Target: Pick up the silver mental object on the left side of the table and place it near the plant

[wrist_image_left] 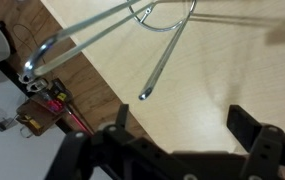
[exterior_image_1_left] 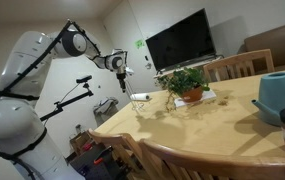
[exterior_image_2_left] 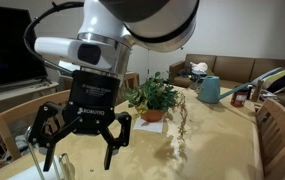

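I count one gripper (exterior_image_2_left: 80,152), jaws spread wide, holding nothing — one silver mental object (wrist_image_left: 160,65) in wrist view, one plant (exterior_image_1_left: 187,82) on one table (exterior_image_1_left: 182,135).

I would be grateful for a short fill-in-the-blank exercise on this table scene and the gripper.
1. The gripper has its jaws ___.
2. The silver wire frame rests on the table, so the gripper holds ___.
3. The plant grows in an orange-brown ___.
Missing words: open; nothing; pot.
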Motion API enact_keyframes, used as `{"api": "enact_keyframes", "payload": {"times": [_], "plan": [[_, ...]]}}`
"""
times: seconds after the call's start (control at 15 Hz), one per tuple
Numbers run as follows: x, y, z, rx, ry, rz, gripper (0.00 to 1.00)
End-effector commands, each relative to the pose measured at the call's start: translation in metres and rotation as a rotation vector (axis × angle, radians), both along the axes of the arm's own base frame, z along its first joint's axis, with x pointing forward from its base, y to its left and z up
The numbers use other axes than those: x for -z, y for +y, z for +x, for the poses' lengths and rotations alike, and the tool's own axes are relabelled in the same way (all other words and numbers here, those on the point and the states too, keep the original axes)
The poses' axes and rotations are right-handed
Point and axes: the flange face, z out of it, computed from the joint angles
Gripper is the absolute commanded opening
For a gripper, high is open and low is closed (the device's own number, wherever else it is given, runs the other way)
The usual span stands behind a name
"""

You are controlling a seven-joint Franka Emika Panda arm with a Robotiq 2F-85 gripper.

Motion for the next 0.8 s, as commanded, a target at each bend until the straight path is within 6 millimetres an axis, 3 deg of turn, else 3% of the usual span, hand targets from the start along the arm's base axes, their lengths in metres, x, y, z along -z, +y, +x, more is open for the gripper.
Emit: {"api": "enact_keyframes", "payload": {"times": [0.0, 0.73], "plan": [[0.002, 0.011, 0.01, -0.035, -0.012, -0.032, 1.0], [0.004, 0.017, 0.022, 0.047, -0.076, -0.113, 1.0]]}}
